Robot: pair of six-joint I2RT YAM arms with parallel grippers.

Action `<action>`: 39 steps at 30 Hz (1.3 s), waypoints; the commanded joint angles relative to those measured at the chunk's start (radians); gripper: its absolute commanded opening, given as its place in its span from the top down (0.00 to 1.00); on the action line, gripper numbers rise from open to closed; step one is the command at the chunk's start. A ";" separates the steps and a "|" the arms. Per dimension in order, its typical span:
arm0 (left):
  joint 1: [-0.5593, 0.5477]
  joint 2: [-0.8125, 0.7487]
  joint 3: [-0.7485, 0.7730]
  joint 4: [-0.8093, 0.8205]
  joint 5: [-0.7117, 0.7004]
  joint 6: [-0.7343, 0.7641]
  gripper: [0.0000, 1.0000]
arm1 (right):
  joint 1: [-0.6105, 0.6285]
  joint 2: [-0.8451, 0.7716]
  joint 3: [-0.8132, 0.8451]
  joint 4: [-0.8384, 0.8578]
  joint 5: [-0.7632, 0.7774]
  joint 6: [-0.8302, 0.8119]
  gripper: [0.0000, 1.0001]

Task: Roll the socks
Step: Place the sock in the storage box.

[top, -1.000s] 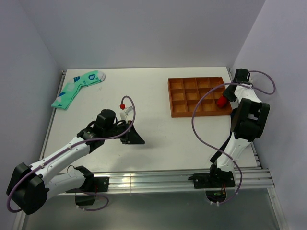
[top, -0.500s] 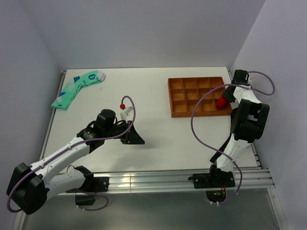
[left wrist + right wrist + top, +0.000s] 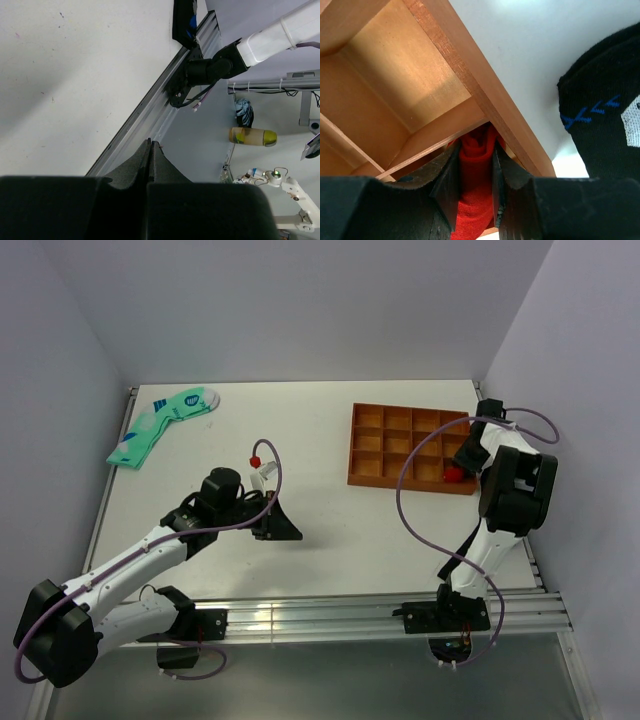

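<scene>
No legible text, number or brand name in any view.
- Mint-green sock (image 3: 150, 430), at 10 o'clock on the desk (image 3: 330, 530): blue marks, a round emblem and stripes. No letters resolvable.
- Black sock (image 3: 600, 100), at 3 o'clock in the right wrist view: blue arrow-like stitches and a white patch at the edge. Unreadable.

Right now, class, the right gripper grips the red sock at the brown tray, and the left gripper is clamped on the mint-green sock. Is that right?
Not quite. The left gripper is shut on nothing; the top external view shows the mint-green sock lying apart from it at the far left of the table. The right gripper does grip the red sock at the brown tray.
</scene>
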 commanded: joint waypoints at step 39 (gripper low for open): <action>-0.002 -0.012 0.018 0.020 -0.013 -0.011 0.95 | 0.033 0.156 0.195 -0.123 0.248 -0.019 1.00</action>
